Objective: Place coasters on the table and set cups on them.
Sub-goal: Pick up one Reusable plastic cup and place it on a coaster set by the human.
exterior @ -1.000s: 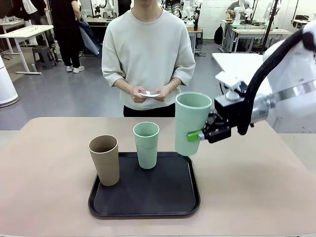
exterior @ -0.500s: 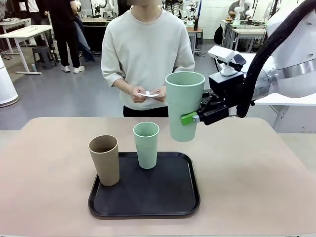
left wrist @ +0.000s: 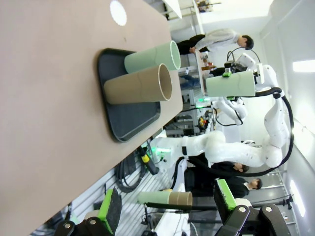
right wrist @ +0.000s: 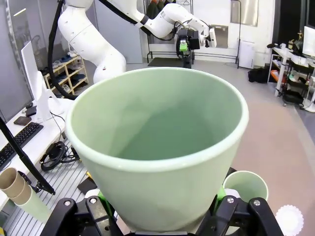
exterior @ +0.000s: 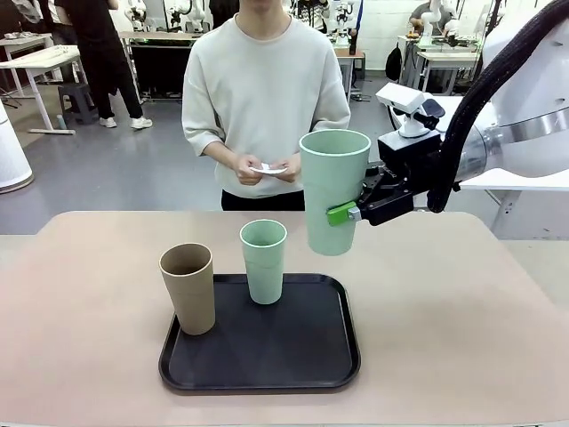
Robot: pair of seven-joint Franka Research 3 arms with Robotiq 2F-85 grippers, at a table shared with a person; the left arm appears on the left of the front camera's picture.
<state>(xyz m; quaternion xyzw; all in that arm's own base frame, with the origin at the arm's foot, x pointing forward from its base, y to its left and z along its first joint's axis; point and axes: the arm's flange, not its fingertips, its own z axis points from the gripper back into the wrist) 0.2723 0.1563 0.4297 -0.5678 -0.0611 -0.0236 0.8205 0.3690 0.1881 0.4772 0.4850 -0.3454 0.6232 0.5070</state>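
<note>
My right gripper (exterior: pixel 343 213) is shut on a pale mint cup (exterior: pixel 333 190), holding it upright in the air above the table's (exterior: pixel 462 320) far right part. In the right wrist view that cup (right wrist: pixel 157 147) sits between the gripper's fingers. A second mint cup (exterior: pixel 264 261) and a tan-brown cup (exterior: pixel 188 287) stand on the black tray (exterior: pixel 267 360). One white lacy coaster (right wrist: pixel 289 219) lies on the table beside the tray; it is the white disc (left wrist: pixel 118 12) in the left wrist view. The person holds another coaster (exterior: pixel 269 168) in both hands. My left gripper (left wrist: pixel 167 204) is open, off the table's left side.
The person stands at the table's far edge, hands at waist height over it. The tray lies mid-table towards the near edge. Bare tabletop stretches left and right of the tray. White tables, other people and equipment stand in the background.
My right gripper rose and moved slightly left with the mint cup during the first half second, then held nearly still. The cups on the tray have not moved.
</note>
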